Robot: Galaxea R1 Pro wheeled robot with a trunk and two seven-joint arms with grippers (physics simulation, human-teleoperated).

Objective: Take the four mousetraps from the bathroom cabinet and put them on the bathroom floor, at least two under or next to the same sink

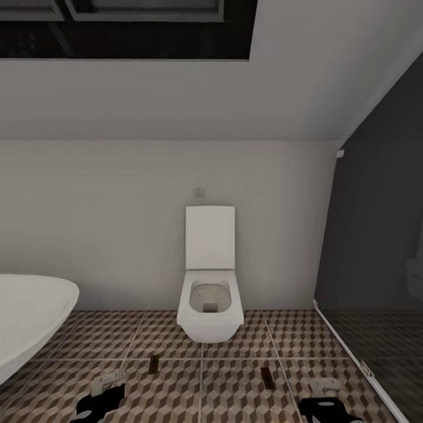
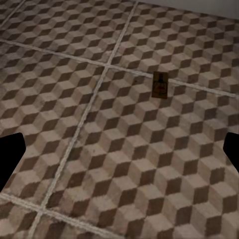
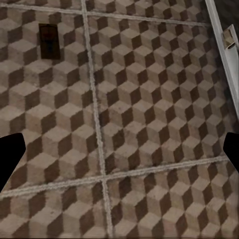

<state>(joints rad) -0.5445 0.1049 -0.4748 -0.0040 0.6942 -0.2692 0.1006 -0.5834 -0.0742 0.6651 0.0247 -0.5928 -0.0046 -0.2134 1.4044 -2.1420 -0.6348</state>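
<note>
Two mousetraps lie on the cube-patterned bathroom floor [image 1: 235,399], one [image 1: 154,364] to the left of the single white toilet [image 1: 210,305] and the other [image 1: 266,376] to its right. One white bathtub [image 1: 29,317] stands at the left edge, and one dark glass partition [image 1: 376,264] rises at the right. Two grippers, the left gripper [image 1: 104,385] and the right gripper [image 1: 324,389], hang over the tiles.

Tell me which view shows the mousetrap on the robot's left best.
The left wrist view: the mousetrap lies close and unobstructed on the bathroom floor, its metal parts faintly visible. The head view shows it only as a small dark sliver.
</note>
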